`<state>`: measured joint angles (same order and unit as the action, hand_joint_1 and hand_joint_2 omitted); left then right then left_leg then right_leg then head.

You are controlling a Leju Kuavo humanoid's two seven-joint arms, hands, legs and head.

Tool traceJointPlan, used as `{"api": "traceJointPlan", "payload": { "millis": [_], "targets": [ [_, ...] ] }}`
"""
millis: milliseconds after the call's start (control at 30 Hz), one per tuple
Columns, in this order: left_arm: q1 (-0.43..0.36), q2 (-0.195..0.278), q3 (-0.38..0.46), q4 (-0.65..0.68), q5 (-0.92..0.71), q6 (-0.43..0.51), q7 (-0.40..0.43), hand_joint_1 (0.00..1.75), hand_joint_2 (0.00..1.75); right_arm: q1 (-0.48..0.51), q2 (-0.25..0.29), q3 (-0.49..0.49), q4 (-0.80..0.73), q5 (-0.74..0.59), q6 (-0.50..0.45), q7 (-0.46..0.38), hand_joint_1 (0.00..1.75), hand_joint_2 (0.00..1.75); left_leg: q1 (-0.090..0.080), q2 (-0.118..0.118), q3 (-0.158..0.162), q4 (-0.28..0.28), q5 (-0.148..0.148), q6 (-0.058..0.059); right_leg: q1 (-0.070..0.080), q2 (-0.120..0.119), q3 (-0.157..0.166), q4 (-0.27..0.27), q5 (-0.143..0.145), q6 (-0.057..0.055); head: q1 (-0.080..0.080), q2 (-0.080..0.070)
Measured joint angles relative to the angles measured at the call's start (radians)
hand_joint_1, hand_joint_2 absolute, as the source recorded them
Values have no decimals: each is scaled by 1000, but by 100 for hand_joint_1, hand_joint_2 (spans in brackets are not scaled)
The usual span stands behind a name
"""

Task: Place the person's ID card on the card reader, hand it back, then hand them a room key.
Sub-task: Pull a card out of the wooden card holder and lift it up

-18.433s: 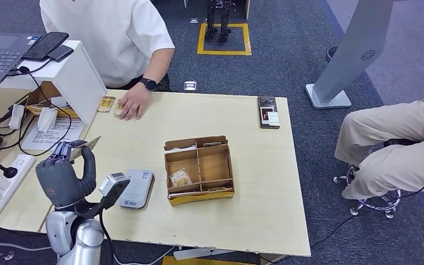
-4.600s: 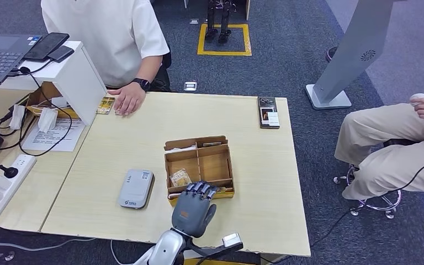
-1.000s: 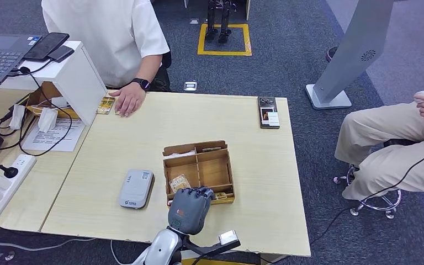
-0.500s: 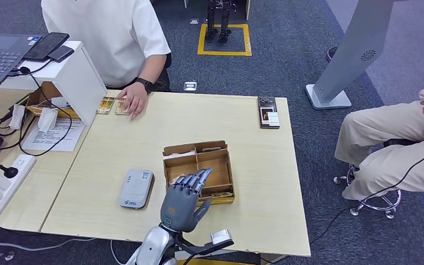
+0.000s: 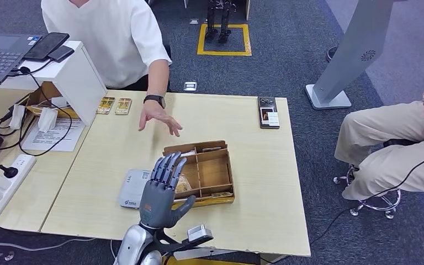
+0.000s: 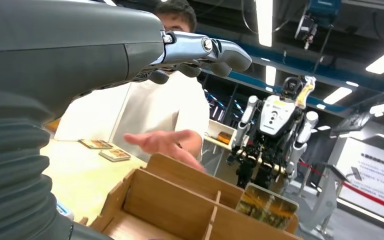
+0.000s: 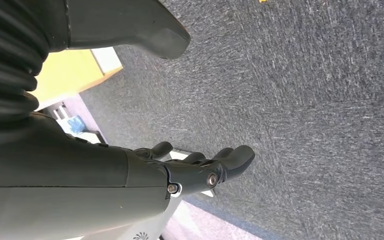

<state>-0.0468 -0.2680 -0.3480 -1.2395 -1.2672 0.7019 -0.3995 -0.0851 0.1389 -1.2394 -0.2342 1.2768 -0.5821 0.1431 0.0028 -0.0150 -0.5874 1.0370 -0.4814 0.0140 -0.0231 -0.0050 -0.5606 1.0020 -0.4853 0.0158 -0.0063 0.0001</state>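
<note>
Left hand (image 5: 163, 190): raised above the table (image 5: 254, 221), between the card reader (image 5: 131, 190) and the wooden divided box (image 5: 199, 171), fingers (image 5: 165, 165) spread and straight, holding nothing (the left wrist view shows the same extended fingers (image 6: 215, 50) with nothing in them). Right hand (image 7: 130, 175): hanging over grey carpet beside the table edge, fingers loosely extended, empty. Card reader: grey, flat on the table, partly behind the left hand. Wooden divided box: at the table's centre, with cards standing in its compartments (image 6: 266, 204). Two cards (image 5: 114, 105): lying side by side at the far edge of the table, near the white stand (image 5: 77, 72). Person's hand (image 5: 159, 117): open, reaching over the table just beyond the box. Phone (image 5: 268, 112): far right corner of the table.
</note>
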Motion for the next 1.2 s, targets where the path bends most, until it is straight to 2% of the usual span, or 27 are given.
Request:
{"api": "traceJointPlan", "payload": {
  "millis": [367, 500, 667, 767, 933, 1200],
  "targets": [
    [8, -2, 24, -20, 4, 0, -32, 0, 175, 0, 0, 0, 0, 0, 0, 0, 0, 175, 0, 0, 0, 0, 0, 0, 0, 0, 0, 0, 0, 0, 0, 0],
    [9, -2, 25, -20, 6, 0, -110, 0, 175, 0, 0, 0, 0, 2, 1, -4, 0, 175, 0, 0, 0, 0, 0, 0, 0, 0, 0, 0, 0, 0, 0, 0],
    [7, -3, 25, 0, 27, 0, -248, 0, 175, -1, 0, 0, 0, 12, 5, -17, 0, 175, 0, 0, 0, 0, 0, 0, 0, 0, 0, 0, 0, 0, 0, 0],
    [6, -3, 25, 22, 60, -1, -293, 0, 175, -1, 0, 1, 0, 16, 6, -19, 0, 175, 0, 0, 0, 0, 0, 0, 0, 0, 0, 0, 0, 0, 0, 0],
    [9, 3, -3, 45, 72, -1, -301, 0, 175, -2, 0, 3, 0, 22, 8, -20, 0, 175, 0, 0, 0, 0, 0, 0, 0, 0, 0, 0, 0, 0, 0, 0],
    [12, 8, -39, 70, -22, -1, -283, 0, 175, -2, 0, 5, 0, 26, 14, -21, 0, 175, 0, 0, 0, 0, 0, 0, 0, 0, 0, 0, 0, 0, 0, 0]
  ]
}}
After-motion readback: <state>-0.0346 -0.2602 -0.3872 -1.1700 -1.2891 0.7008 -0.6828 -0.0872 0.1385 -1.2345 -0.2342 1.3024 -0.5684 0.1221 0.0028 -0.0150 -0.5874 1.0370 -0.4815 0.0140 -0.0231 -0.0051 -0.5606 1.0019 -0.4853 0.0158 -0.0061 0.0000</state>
